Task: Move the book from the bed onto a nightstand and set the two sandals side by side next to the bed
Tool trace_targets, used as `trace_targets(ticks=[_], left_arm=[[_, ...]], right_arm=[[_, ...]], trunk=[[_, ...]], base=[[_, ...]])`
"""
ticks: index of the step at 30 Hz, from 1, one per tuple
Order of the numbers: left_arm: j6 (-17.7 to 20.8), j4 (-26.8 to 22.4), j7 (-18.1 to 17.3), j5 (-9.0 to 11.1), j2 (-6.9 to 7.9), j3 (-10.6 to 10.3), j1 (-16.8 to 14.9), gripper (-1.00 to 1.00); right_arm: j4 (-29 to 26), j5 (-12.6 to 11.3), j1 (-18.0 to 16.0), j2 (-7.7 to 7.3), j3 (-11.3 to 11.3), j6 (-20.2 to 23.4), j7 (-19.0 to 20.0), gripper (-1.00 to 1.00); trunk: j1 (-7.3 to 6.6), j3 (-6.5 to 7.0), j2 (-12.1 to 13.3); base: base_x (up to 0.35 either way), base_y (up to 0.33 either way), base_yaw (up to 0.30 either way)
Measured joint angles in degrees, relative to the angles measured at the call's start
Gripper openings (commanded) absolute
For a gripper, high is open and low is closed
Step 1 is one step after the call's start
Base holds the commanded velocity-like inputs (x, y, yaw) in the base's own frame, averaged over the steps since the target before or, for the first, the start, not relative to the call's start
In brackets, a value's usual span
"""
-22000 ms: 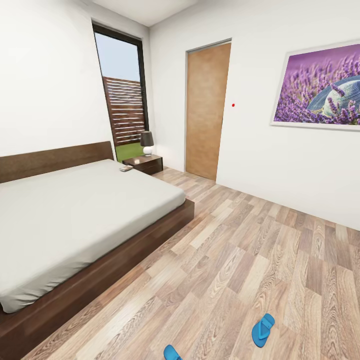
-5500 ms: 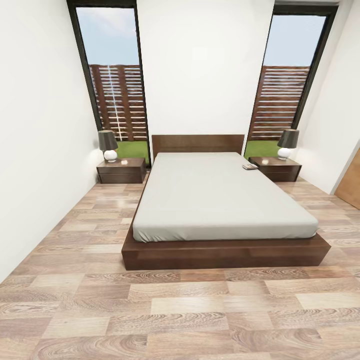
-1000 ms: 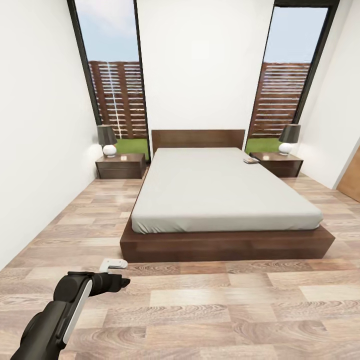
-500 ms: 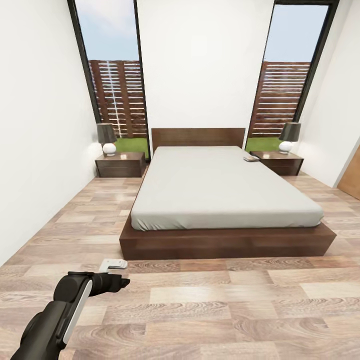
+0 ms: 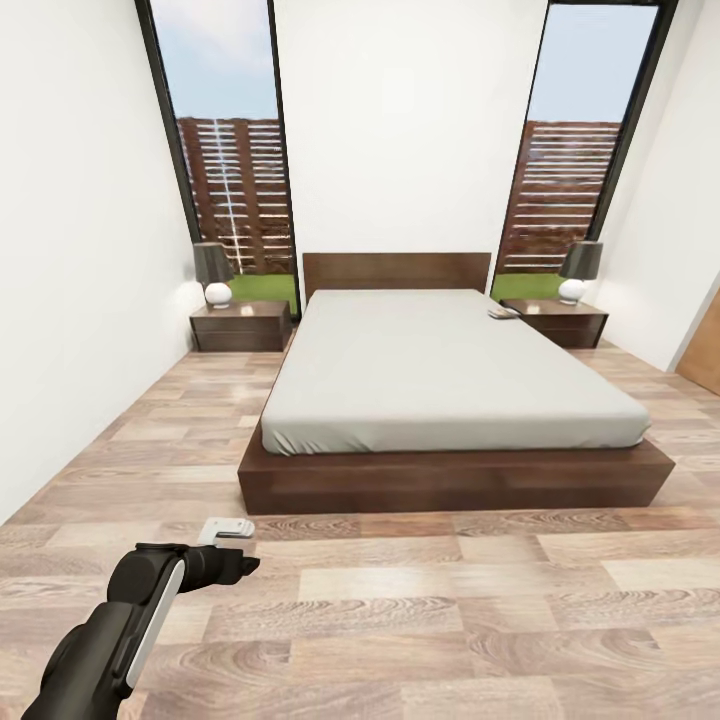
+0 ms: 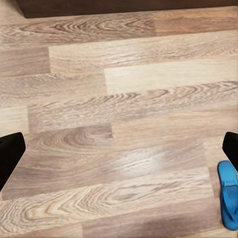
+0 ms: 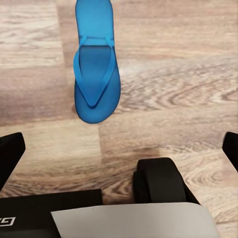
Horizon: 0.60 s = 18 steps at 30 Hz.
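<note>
2 blue sandals lie on the floor (image 5: 420,590): one sandal (image 7: 96,64) below the right gripper (image 7: 119,148), the other sandal (image 6: 229,198) out of view. Both pairs of fingers are spread, empty. The book (image 5: 503,312) rests on the bed (image 5: 440,370) beside the right nightstand (image 5: 560,322). Sandals look light and flexible; pinching the sole's edge seems safest.
</note>
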Motion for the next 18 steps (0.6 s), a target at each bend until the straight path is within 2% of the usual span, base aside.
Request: trace_targets(ticks=[18], left_arm=[[-0.01,0.00,0.00,-0.01,0.00,0.00,0.00,1.00]], right_arm=[[0.11,-0.04,0.02,0.07,0.00,-0.29,0.07,1.00]], trunk=[[3.96,-4.03,-7.22]], base=[[0.000,0.000,0.000]])
